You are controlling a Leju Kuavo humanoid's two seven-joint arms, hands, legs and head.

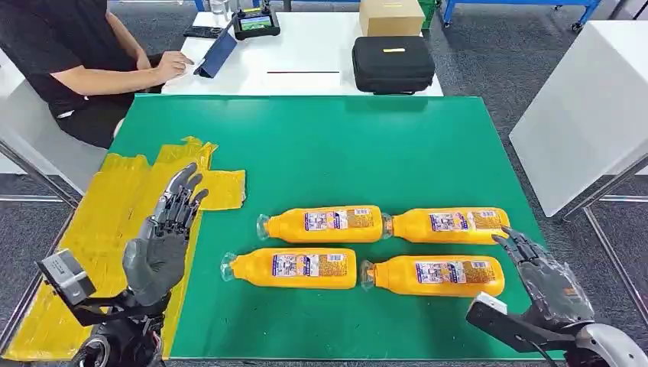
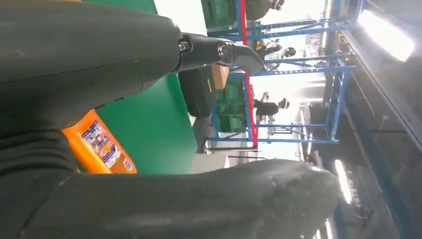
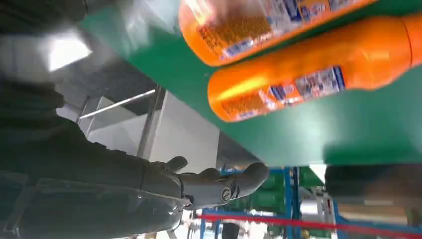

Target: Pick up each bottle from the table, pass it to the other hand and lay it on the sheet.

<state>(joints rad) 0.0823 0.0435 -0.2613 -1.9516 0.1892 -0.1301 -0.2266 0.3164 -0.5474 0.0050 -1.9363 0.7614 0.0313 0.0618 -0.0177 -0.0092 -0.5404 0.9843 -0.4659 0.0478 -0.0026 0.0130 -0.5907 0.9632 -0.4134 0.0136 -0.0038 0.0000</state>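
Green bench (image 1: 321, 145) across the head view, with a crumpled yellow sheet (image 1: 115, 222) along its left edge. On the green, 4 orange bottles in 2 rows of 2, all lying flat, long axes running left-right, caps toward the sheet: far-left bottle (image 1: 325, 224), far-right bottle (image 1: 451, 225), near-left bottle (image 1: 294, 267), near-right bottle (image 1: 435, 275). None on the sheet yet, so by the look of it no transfer completed.

Beyond the bench, a white desk with a black case (image 1: 393, 63), a cardboard box (image 1: 391, 15) and a tablet, and a seated person (image 1: 76, 53) resting a hand there.

Left hand (image 1: 164, 237) raised over the sheet, fingers apart and extended, empty — well apart from the near-left bottle's cap. Right hand (image 1: 546, 275) low at the bench's right edge, fingers spread, holding nothing, fingertips just beside the base ends of the 2 right-hand bottles; in the right wrist view those same 2 bases sit close ahead of the hand.

Relation to turn on: right hand plainly nearer, near-right bottle lying to its left, end-on. Likely needs an approach across the bottle's long axis — wrapping the body rather than the base — before passing leftward to the waiting left hand.
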